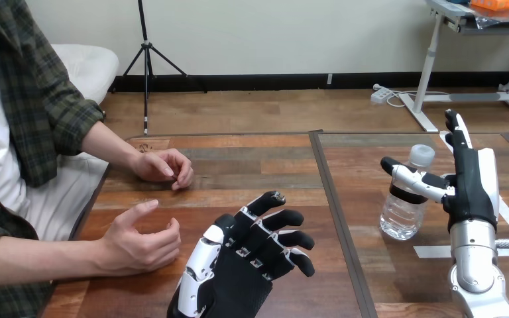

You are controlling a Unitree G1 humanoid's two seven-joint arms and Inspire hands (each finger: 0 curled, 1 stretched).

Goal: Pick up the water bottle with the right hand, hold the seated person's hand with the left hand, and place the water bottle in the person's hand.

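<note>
No legible text, numbers or signs. Only candidate was the dark label band (404, 197) round the clear plastic water bottle (401, 220) with a white cap, just below the thumb of the right hand (472, 192) and on the thumb side of its straight fingers. Any print on the band was too small to read.
</note>
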